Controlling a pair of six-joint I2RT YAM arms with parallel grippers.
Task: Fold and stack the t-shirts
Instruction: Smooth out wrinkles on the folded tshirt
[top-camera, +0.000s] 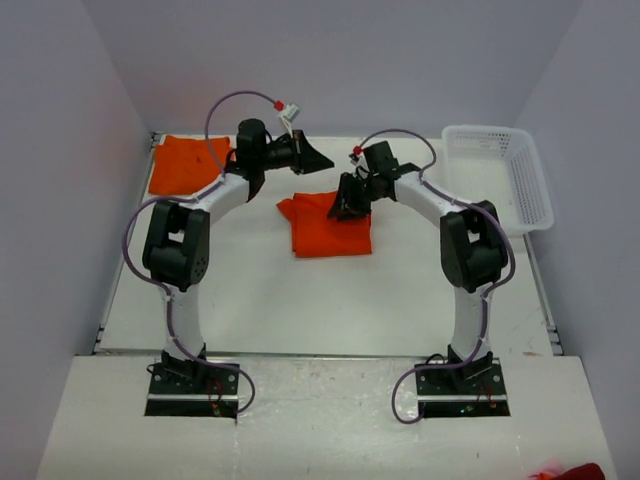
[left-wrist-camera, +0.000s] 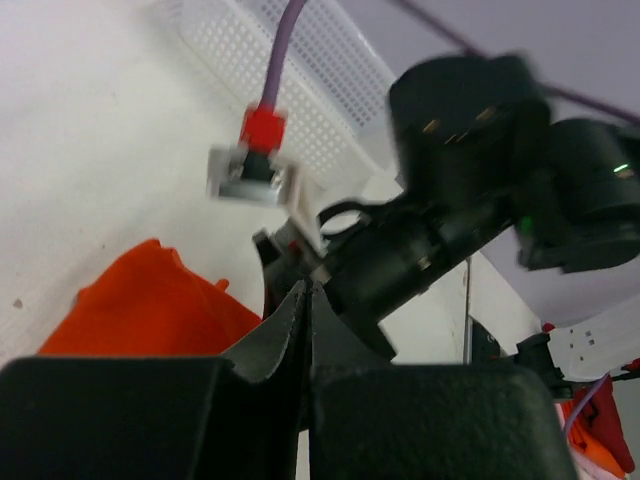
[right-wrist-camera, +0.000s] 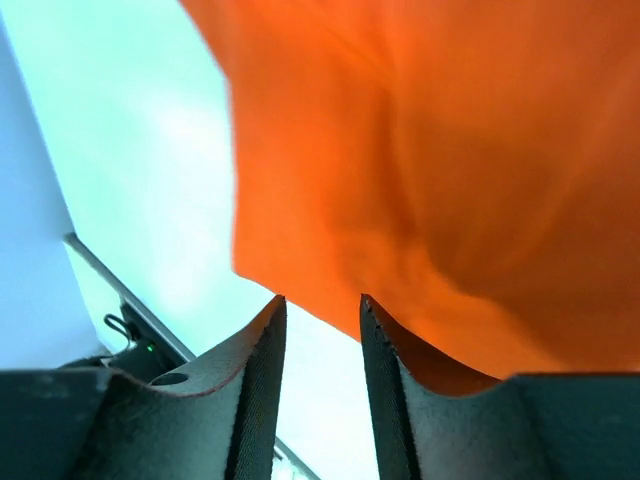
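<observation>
Orange cloth marks the task in the top view. The middle t-shirt (top-camera: 330, 228) lies folded into a rough rectangle at the centre of the white desk (top-camera: 260, 300). The corner t-shirt (top-camera: 185, 165) lies flat at the far left, well apart from it. The right tool (top-camera: 348, 205) sits low over the middle t-shirt's far edge. The left tool (top-camera: 318, 158) hangs beyond the middle t-shirt's far edge, touching neither shirt. A white lattice basket (top-camera: 500, 175) stands at the far right rim.

In the left wrist view, the left tool (left-wrist-camera: 305, 300) has its fingers pressed together on nothing. The middle t-shirt (left-wrist-camera: 150, 310) lies below and to its left, and the right arm's wrist (left-wrist-camera: 460, 210) looms close ahead.

In the right wrist view, the right tool (right-wrist-camera: 320, 305) stands spread, with white desk showing through the gap. The middle t-shirt (right-wrist-camera: 450, 180) begins just beyond the tips. Whether cloth brushes the right-hand finger cannot be told.

The fold looks nearly made, with stacking to follow. Doing it well likely means pinching through every layer at the folded edge, one tool near each end. The cloth should then be carried low so it does not unfurl, and its edges squared to the corner t-shirt.

The near half of the desk offers open room. The two wrists are close together, and the corner t-shirt lies hard by the far rim and left wall, so room there is tight.
</observation>
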